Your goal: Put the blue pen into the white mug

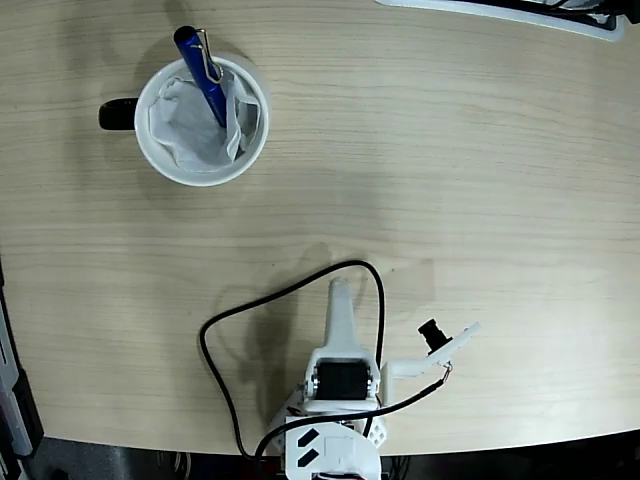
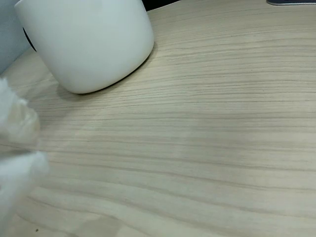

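Note:
The white mug stands at the upper left of the wooden table in the fixed view, its black handle pointing left. Crumpled white paper lines the inside. The blue pen stands tilted in the mug, its cap and silver clip poking over the far rim. My gripper is far from it, low near the table's front edge, shut and holding nothing. In the wrist view the mug fills the upper left, and my blurred white fingers show at the left edge. The pen is hidden there.
A black cable loops over the table around the arm's base. A white-edged dark object lies along the top right edge. A dark upright part stands at the lower left edge.

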